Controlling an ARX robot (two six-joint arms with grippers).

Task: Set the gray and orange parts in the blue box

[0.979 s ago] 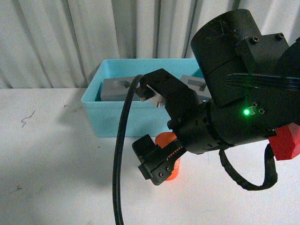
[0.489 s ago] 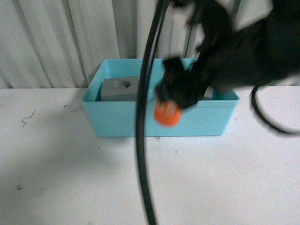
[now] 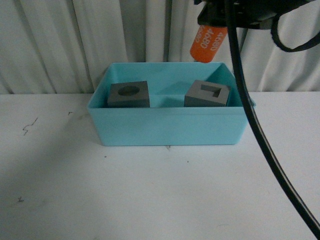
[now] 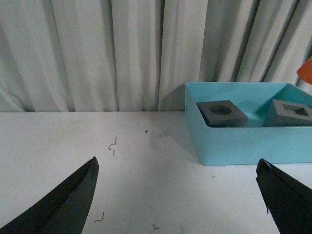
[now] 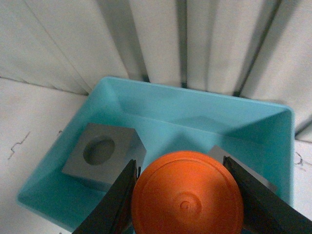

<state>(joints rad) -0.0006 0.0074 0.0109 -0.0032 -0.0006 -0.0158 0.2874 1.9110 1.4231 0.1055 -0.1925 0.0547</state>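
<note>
My right gripper (image 3: 212, 22) is shut on the orange cylinder (image 3: 207, 44), printed "4680", and holds it high above the blue box (image 3: 165, 127), over its back right part. In the right wrist view the cylinder's end (image 5: 187, 195) fills the space between the jaws, with the box (image 5: 170, 105) below. Two gray cubes lie in the box: the one with a round recess (image 3: 129, 94) at the left, the one with a square recess (image 3: 207, 94) at the right. My left gripper (image 4: 180, 195) is open and empty over the table, left of the box (image 4: 234, 144).
A white table (image 3: 100, 195) carries the box, with small dark marks (image 3: 29, 126) at the left. A pleated white curtain (image 3: 75, 40) hangs close behind. The right arm's black cable (image 3: 260, 130) hangs down across the front view at the right.
My right gripper has lifted the orange cylinder from the table in front of the box, up and back, to high above the box. The arm no longer blocks the front view.
</note>
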